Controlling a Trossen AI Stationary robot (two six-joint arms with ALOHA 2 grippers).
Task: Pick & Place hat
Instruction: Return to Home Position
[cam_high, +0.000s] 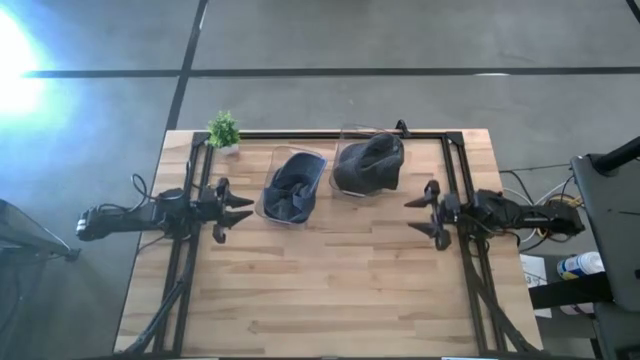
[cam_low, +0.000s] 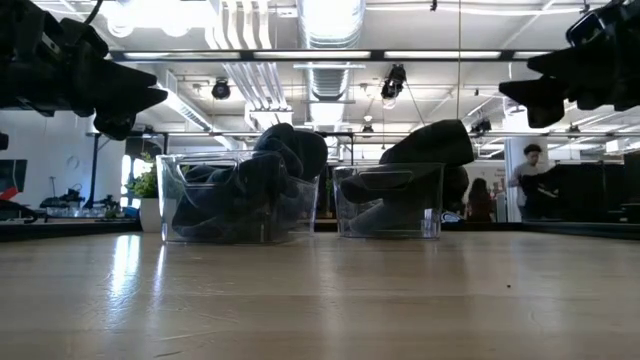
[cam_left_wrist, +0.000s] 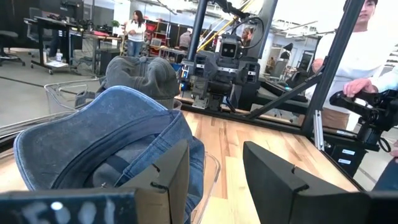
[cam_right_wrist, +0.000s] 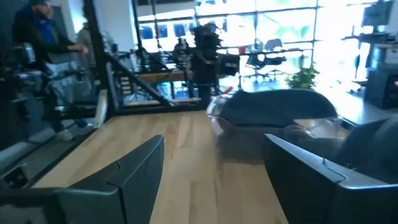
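Note:
Two clear plastic bins stand on the table's far half. The left bin (cam_high: 293, 189) holds a blue denim hat (cam_left_wrist: 106, 143), which fills much of the left half of the left wrist view. The right bin (cam_high: 367, 163) holds a dark grey hat (cam_high: 371, 160) that rises above its rim (cam_low: 425, 150). My left gripper (cam_high: 240, 209) hovers open just left of the denim hat's bin, above the table. My right gripper (cam_high: 418, 216) hovers open to the right of the bins, nearer the table's front than the grey hat.
A small potted plant (cam_high: 224, 130) stands at the table's far left corner. A black frame (cam_high: 452, 180) runs along the table's sides and far edge. Bare wood (cam_high: 330, 290) stretches across the near half. People stand in the room beyond the table (cam_left_wrist: 367, 56).

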